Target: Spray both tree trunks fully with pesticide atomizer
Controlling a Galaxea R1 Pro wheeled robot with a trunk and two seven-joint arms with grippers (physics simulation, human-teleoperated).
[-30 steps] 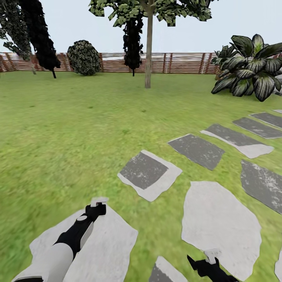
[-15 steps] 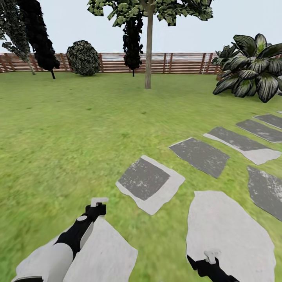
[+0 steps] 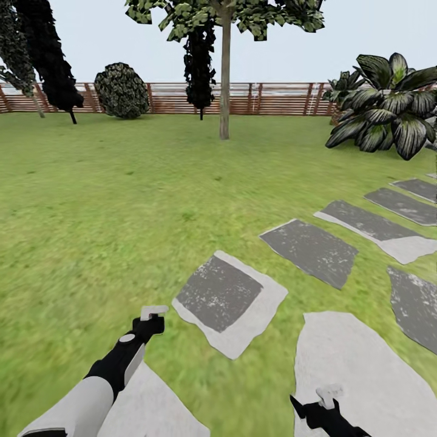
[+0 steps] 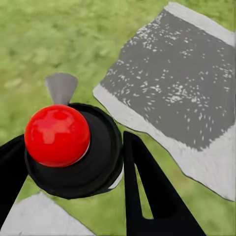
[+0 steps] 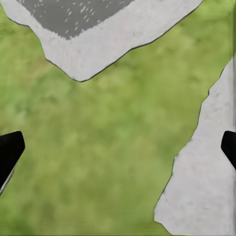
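Far left, dark ragged foliage (image 3: 51, 54) hangs over the lawn (image 3: 109, 200); beside it a round mottled shrub (image 3: 121, 90) stands against the brown slat fence (image 3: 273, 97).

Left claw (image 3: 153, 313), low over the grass: clamped on the pesticide atomizer (image 4: 73, 145). In the left wrist view the bottle is a round black body with a glossy red ball top and a small grey nozzle, black fingers (image 4: 147, 187) pressed on either side.

Centre: a tree (image 3: 224, 73) with a straight grey-beige trunk, blocky green leaves above, stands well ahead on the lawn.

Stone slabs (image 3: 227, 297) of the floor run right, irregular, flat, pale rims with dark speckled middles.

Right claw (image 3: 328, 397) over a pale slab: spread wide, fingertips (image 5: 10, 150) at opposite edges of the right wrist view, nothing between.

Far right, a broad-leaved striped plant (image 3: 388, 103).
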